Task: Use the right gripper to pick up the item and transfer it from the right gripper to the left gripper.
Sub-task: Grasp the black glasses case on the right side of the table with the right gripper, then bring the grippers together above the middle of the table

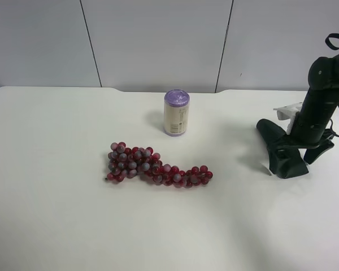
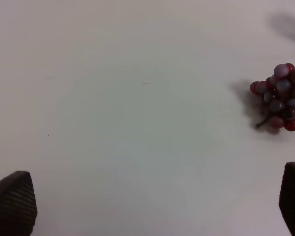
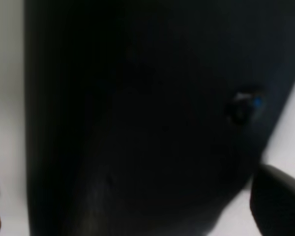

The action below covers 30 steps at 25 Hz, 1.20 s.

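One item, dark green, on the table between the spread fingers of the right gripper; strip of table visible inside each finger. Well clear of those fingers: grape bunch and purple-lidded can. Fingers of the left gripper likewise spread wide above the table, grape bunch ahead of one fingertip.

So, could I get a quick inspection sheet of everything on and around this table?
Surface: white table, no spills seen.
Job's things: dark green pouch beneath the right gripper.
Clutter: grape bunch mid-table; purple-lidded can upright behind it.
Grippers: right gripper open, fingers either side of pouch; left gripper open over bare table.
Cables: black cable looped on the right arm.
Surroundings: pale panelled wall.
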Tool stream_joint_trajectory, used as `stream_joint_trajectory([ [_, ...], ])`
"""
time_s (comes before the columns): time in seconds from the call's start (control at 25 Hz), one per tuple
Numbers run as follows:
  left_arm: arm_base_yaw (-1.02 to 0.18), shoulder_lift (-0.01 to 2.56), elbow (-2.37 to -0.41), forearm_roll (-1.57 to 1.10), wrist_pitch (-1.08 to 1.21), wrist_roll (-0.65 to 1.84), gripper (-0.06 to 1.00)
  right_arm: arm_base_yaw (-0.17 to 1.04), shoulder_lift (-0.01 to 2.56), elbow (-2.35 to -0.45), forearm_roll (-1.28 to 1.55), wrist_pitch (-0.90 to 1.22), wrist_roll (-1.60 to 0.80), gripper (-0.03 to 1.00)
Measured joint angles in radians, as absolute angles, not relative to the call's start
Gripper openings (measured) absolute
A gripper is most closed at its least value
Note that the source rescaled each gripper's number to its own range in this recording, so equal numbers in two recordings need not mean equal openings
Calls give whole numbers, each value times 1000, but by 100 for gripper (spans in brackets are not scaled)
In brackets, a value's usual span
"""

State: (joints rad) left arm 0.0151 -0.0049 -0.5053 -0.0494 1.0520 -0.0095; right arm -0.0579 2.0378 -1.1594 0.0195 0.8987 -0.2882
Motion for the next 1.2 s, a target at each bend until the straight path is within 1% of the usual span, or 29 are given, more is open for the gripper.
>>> stream_joint_trajectory([
  [0.16,15,-5,-505,-49,1052,-10,100,-58,2038,-1160,28,900,-289,100],
  [0.2,15,-5,-505,-49,1052,-10,100,-58,2038,-1160,29,900,-289,98],
  [0.24,15,-5,-505,-49,1052,-10,100,-58,2038,-1160,29,900,-289,91],
  [0.28,15,-5,-505,-49,1052,-10,100,-58,2038,-1160,29,900,-289,80],
  [0.32,15,-5,-505,-49,1052,-10,100,-58,2038,-1160,29,900,-289,69],
  [0.4,15,-5,-505,-49,1052,-10,100,-58,2038,-1160,35,901,-289,39],
  [0.44,15,-5,-505,-49,1052,-10,100,-58,2038,-1160,35,902,-289,27],
  [0.48,15,-5,-505,-49,1052,-10,100,-58,2038,-1160,35,902,-289,20],
  [0.52,15,-5,-505,-49,1052,-10,100,-58,2038,-1160,35,903,-289,17],
  [0.64,15,-5,-505,-49,1052,-10,100,-58,2038,-1162,34,907,-289,15],
  [0.92,15,-5,-505,-49,1052,-10,100,-58,2026,-1162,36,924,-294,11],
  [1.2,15,-5,-505,-49,1052,-10,100,-58,1899,-1162,84,931,-295,9],
])
